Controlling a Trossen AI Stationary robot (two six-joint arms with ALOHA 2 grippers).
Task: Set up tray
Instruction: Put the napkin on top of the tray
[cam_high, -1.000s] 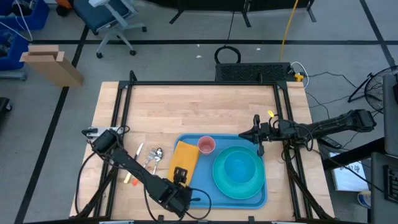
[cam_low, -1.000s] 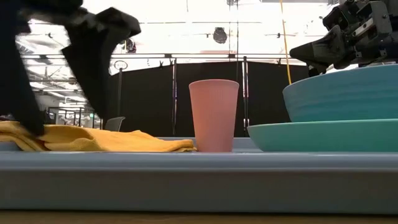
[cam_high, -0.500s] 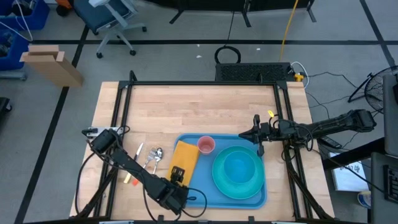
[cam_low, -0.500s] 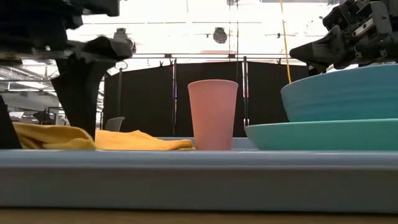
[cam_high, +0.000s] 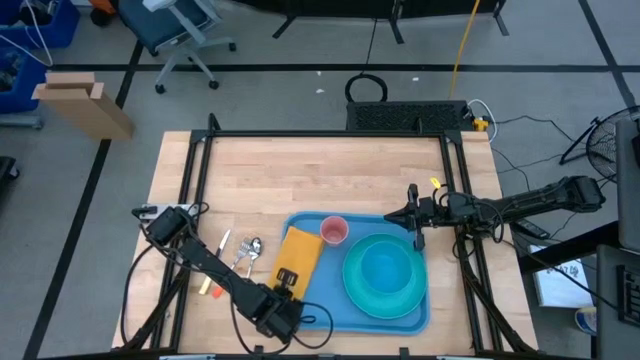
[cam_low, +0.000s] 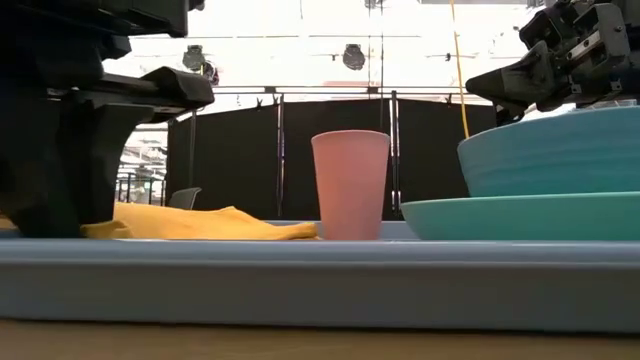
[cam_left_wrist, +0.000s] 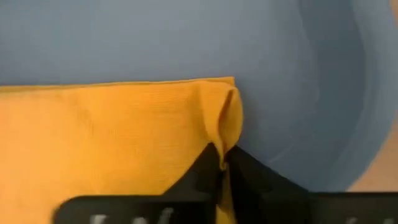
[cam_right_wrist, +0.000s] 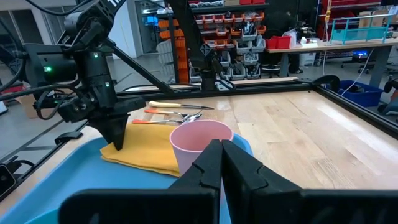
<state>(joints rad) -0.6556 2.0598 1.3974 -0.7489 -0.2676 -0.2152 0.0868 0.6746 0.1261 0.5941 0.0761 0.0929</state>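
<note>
The blue tray lies near the table's front edge. A folded yellow napkin lies flat on the tray's left part. To its right stand a pink cup and a turquoise bowl on a turquoise plate. My left gripper stands at the napkin's near end, shut on the cloth. My right gripper hovers shut over the tray's far right corner with nothing in it. My left gripper pinches the napkin's near end between its two fingers, close to a corner. The fingers come from above and point down. A ridge of cloth stands up between the fingertips. The rest of the napkin lies flat on the tray.
A spoon, a fork and a yellow-handled knife lie on the bare wood left of the tray. The table's far half is bare wood inside a black frame.
My left gripper has come down onto the napkin's near end and shut on it, drawing the cloth up into a ridge between the fingertips. The napkin otherwise stays flat on the tray.
</note>
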